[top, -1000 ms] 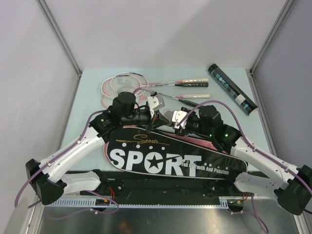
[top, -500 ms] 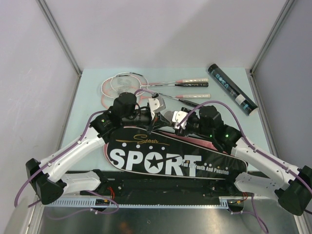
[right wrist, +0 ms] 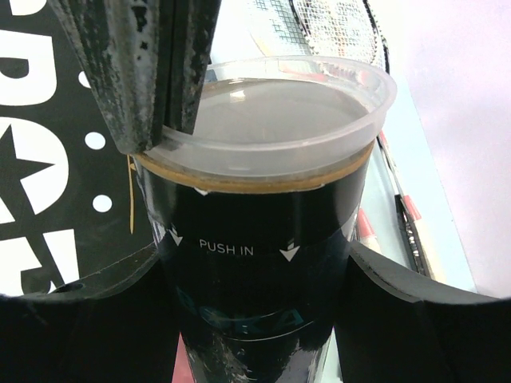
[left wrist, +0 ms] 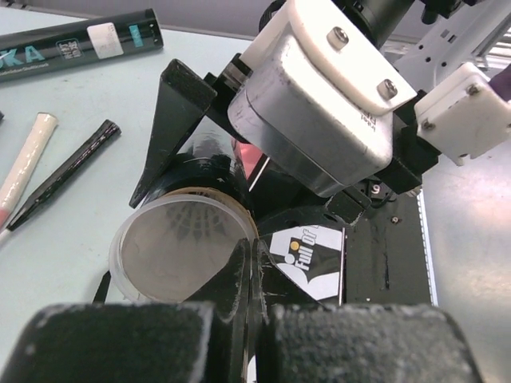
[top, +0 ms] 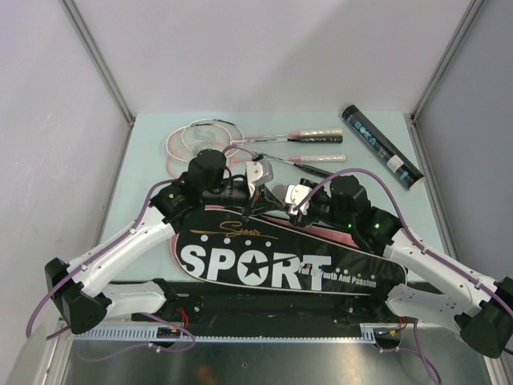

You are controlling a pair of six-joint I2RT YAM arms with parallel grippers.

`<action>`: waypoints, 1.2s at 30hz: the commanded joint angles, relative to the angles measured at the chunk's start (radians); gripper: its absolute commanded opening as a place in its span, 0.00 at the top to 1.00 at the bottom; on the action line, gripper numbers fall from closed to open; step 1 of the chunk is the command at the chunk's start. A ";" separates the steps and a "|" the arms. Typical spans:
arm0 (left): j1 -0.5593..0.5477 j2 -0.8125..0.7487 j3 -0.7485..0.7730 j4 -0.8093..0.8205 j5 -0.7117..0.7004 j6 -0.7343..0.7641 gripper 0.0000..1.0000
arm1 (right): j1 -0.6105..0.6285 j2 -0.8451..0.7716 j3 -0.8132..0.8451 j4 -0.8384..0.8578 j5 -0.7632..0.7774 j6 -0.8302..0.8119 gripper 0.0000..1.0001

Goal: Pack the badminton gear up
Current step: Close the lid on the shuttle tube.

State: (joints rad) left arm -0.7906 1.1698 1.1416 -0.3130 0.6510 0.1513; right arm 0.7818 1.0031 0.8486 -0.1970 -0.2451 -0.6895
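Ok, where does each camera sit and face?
Top external: above, behind the bases, looking down on the table; left arm, right arm show.
Left wrist: faces the capped tube; shut left gripper at bottom.
Right wrist: looks along that tube, clamped in the right gripper.
Shared: both wrist views show that tube's capped end.

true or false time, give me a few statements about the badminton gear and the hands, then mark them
1. The right hand grips a dark shuttlecock tube with a clear cap. True.
2. The rackets lie on the table, beyond the racket bag. True.
3. The left hand is wide open. False: its fingers are shut together.
4. No tube lies on the table. False: a second tube lies at its far right.
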 commanded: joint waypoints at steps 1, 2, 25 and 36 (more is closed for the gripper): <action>-0.012 0.040 0.041 0.020 0.140 0.083 1.00 | 0.017 -0.038 0.047 0.080 -0.052 0.031 0.93; -0.012 0.047 0.047 0.018 0.156 0.083 1.00 | 0.016 -0.040 0.047 0.079 -0.054 0.027 0.93; -0.012 0.243 0.098 -0.198 0.416 0.122 1.00 | 0.218 -0.113 0.027 0.100 0.062 -0.113 0.92; 0.004 0.427 0.214 -0.259 0.490 0.171 0.82 | 0.280 -0.164 -0.005 0.224 0.096 -0.130 0.93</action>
State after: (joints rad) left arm -0.7773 1.5028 1.3186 -0.6109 1.2034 0.1898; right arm 1.0142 0.8932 0.8043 -0.3954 -0.0448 -0.8436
